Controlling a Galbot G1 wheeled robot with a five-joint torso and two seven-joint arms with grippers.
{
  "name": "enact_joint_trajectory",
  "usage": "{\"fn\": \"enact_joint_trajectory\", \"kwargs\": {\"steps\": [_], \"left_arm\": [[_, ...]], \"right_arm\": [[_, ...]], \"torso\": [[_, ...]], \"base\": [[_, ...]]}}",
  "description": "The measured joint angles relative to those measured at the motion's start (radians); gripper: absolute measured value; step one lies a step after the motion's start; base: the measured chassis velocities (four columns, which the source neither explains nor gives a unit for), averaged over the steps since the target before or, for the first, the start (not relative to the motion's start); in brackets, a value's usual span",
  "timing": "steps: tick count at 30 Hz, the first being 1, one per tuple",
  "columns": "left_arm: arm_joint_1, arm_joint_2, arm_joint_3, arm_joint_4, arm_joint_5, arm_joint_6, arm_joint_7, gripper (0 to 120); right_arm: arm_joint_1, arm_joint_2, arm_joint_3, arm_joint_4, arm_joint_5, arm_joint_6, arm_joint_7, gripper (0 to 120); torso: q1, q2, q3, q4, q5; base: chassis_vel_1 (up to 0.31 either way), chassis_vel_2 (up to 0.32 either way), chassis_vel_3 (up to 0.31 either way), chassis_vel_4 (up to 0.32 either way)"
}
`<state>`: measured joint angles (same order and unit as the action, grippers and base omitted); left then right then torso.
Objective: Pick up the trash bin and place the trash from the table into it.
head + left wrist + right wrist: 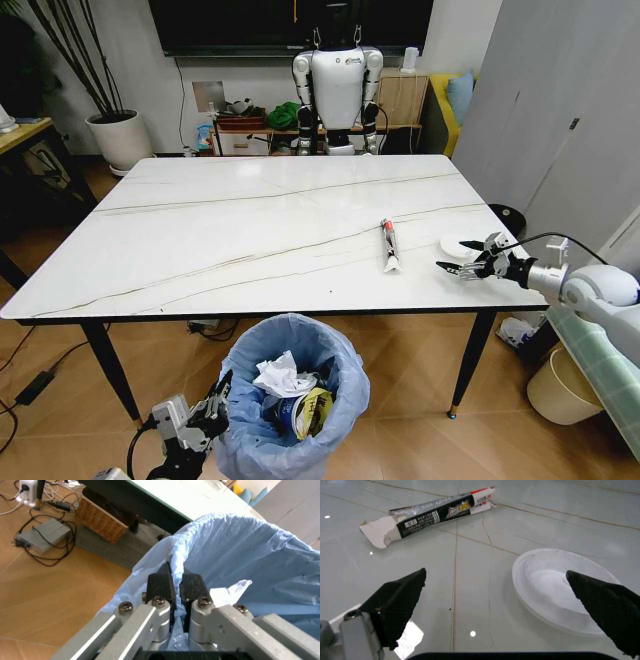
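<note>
On the table [250, 230] only the slim tube [388, 244] and the white disc [458, 246] remained at the right, near the spread-open right gripper [471, 266], while the left gripper [175, 587], clamped on the trash bin [290, 400] rim, held it below the near edge, already containing tissues and wrappers.

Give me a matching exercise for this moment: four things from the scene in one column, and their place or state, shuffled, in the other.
Things
1. left tool
2. right tool
3. slim red-black tube
4. small round trash bin lined with a crinkly light-blue plastic bag

Places or states
A. lying on the white marble-look table, left of the shallow white disc
B. shut on the bag-lined rim
C. below the table's near edge, with tissues and wrappers inside
D. open above the table, by the disc

Pairs: 1-B, 2-D, 3-A, 4-C
</note>
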<state>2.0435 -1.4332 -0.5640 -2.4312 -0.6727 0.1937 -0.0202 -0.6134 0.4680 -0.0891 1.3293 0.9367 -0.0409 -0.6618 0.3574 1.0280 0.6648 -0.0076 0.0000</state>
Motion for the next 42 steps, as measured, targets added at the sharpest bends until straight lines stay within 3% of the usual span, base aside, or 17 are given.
{"fn": "enact_joint_trajectory", "kwargs": {"steps": [29,38,42], "left_arm": [[-0.004,0.003,-0.004,-0.001,-0.009,0.0,-0.002,0],[-0.008,0.005,-0.006,-0.001,-0.014,0.001,-0.004,0],[-0.01,0.005,-0.006,0.001,-0.015,0.002,-0.005,0]], "right_arm": [[-0.036,0.0,0.017,-0.017,-0.019,0.01,-0.007,100],[-0.025,0.006,0.012,-0.026,-0.019,0.011,-0.007,74],[-0.025,0.005,0.012,-0.027,-0.019,0.012,-0.01,54]], "torso": [[0.0,0.0,0.0,-0.0001,0.0],[0.0,0.0,0.0,0.0,-0.0002],[0.0,0.0,0.0,0.0,-0.0002]], "base": [[0.0,0.0,0.0,0.0],[0.0,0.0,0.0,0.0],[0.0,0.0,0.0,0.0]]}}
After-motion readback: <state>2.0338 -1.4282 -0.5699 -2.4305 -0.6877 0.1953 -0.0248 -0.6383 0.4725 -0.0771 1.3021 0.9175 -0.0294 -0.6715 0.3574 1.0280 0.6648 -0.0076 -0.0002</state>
